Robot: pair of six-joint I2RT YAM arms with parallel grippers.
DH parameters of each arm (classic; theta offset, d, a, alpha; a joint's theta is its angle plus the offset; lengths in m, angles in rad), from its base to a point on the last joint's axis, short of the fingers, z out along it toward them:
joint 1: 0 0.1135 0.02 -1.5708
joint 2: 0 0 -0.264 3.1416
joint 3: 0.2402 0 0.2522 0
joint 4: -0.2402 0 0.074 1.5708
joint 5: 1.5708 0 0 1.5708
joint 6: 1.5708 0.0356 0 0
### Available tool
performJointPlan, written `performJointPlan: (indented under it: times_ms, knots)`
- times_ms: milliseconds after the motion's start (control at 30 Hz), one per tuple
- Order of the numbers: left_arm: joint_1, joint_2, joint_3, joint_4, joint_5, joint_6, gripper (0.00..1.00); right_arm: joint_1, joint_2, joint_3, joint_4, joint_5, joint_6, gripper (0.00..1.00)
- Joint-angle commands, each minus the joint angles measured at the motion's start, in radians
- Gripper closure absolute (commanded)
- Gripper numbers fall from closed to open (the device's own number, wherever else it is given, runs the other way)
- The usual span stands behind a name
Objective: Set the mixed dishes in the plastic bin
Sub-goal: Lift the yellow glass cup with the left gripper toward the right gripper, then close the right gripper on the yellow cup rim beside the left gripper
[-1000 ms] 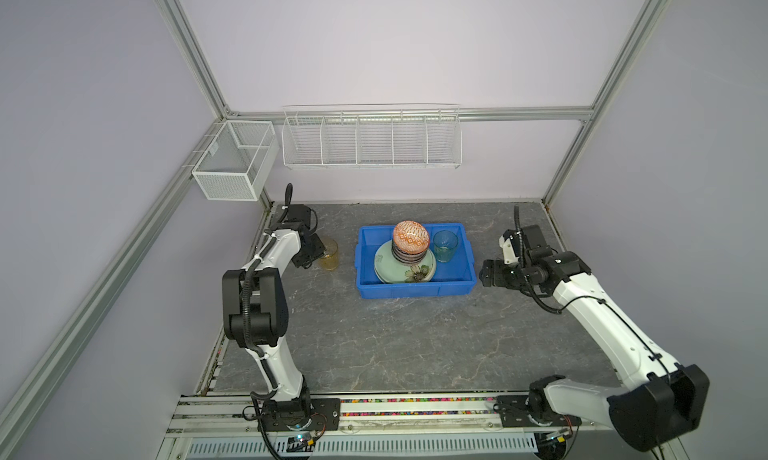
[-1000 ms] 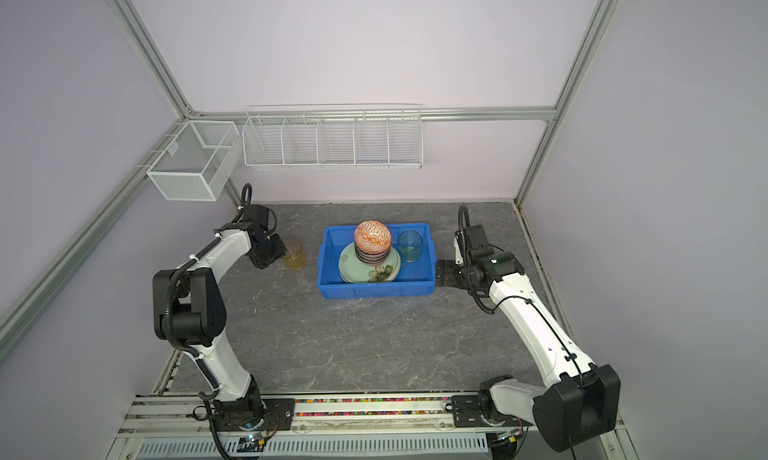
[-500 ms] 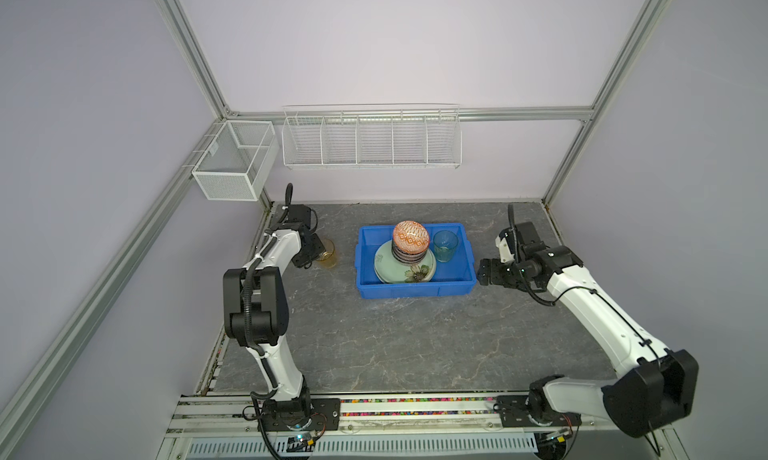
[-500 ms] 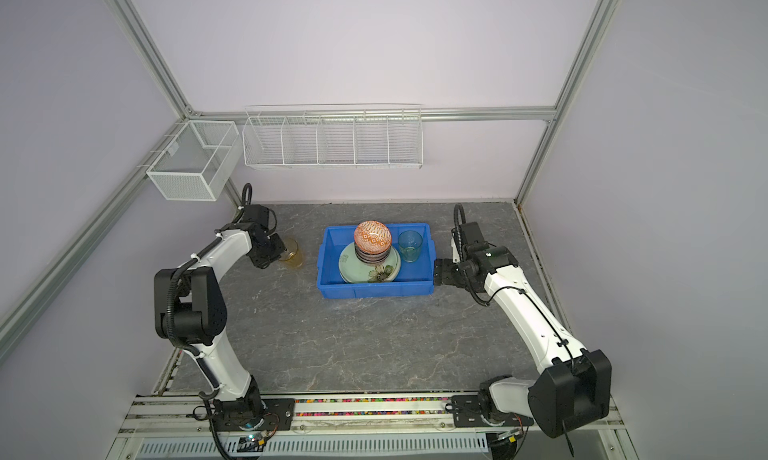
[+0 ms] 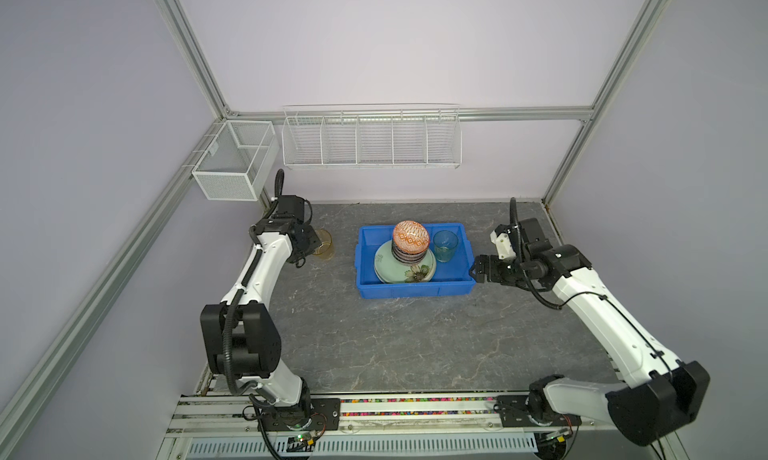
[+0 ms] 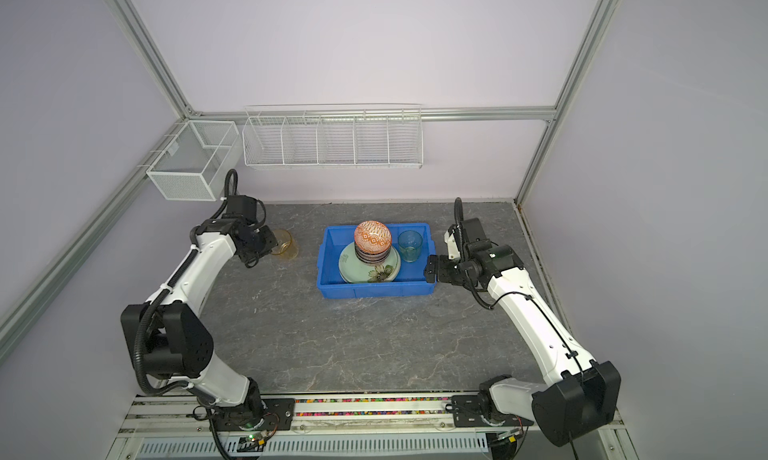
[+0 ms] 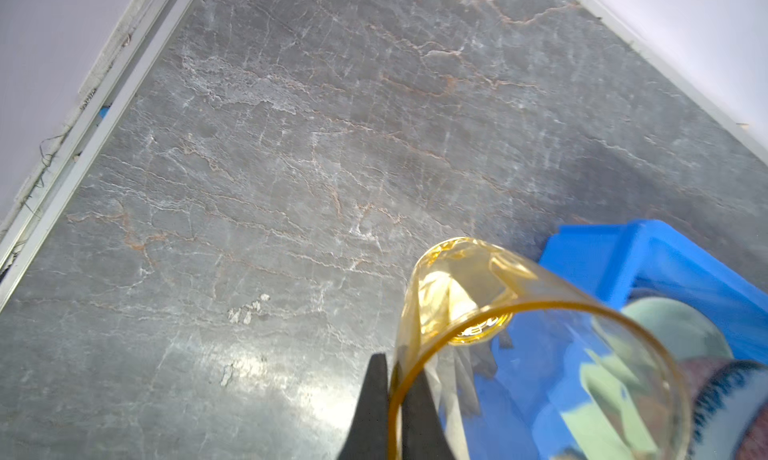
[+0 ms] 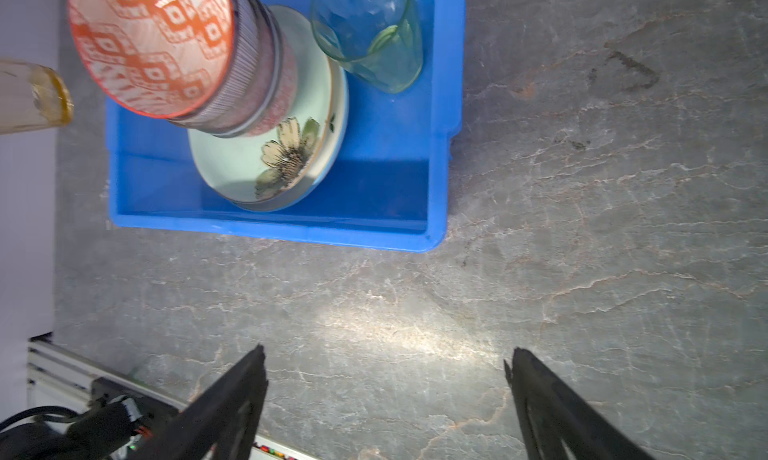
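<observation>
The blue plastic bin (image 5: 415, 291) (image 6: 376, 291) stands mid-table. Inside it lies a pale green flowered plate (image 5: 417, 273) (image 8: 286, 155) on a plate stack, with upright patterned bowls (image 5: 410, 238) (image 8: 153, 42) on top. A green glass cup (image 5: 445, 246) (image 8: 370, 30) stands in the bin's right part. Left of the bin is an amber glass cup (image 5: 325, 246) (image 7: 478, 287). My left gripper (image 5: 313, 246) (image 7: 392, 379) is shut on its rim, one finger inside and one outside. My right gripper (image 5: 473, 269) (image 8: 384, 362) hangs open and empty by the bin's right front corner.
A long white wire basket (image 5: 370, 140) hangs on the back wall and a mesh basket (image 5: 232, 163) on the left frame. A metal rail (image 5: 374, 408) runs along the front edge, where both arm bases are bolted.
My left gripper's jaws have shut on the amber cup's rim. My right gripper has moved left, closer to the bin's right side, still open.
</observation>
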Motion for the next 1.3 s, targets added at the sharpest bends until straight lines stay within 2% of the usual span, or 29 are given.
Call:
performJointPlan:
  times_ms: [0, 167, 433, 567, 833, 1267]
  knots:
    - [-0.081, -0.050, 0.083, -0.124, 0.022, 0.024, 1.00, 0.043, -0.030, 0.032, 0.007, -0.040, 0.029, 0.10]
    - [-0.238, -0.102, 0.122, -0.165, 0.060, -0.004, 1.00, 0.137, -0.018, 0.086, 0.010, -0.013, 0.055, 0.14]
    - [-0.481, -0.095, 0.127, -0.166, -0.001, -0.085, 1.00, 0.284, 0.035, 0.227, -0.017, 0.079, 0.073, 0.20]
    - [-0.561, -0.067, 0.130, -0.148, -0.018, -0.130, 1.00, 0.354, 0.110, 0.310, -0.066, 0.142, 0.076, 0.22]
    - [-0.661, -0.031, 0.151, -0.136, -0.022, -0.179, 1.00, 0.436, 0.259, 0.446, -0.104, 0.237, 0.093, 0.26]
    - [-0.676, -0.007, 0.149, -0.145, -0.023, -0.186, 1.00, 0.467, 0.444, 0.611, -0.157, 0.290, 0.088, 0.38]
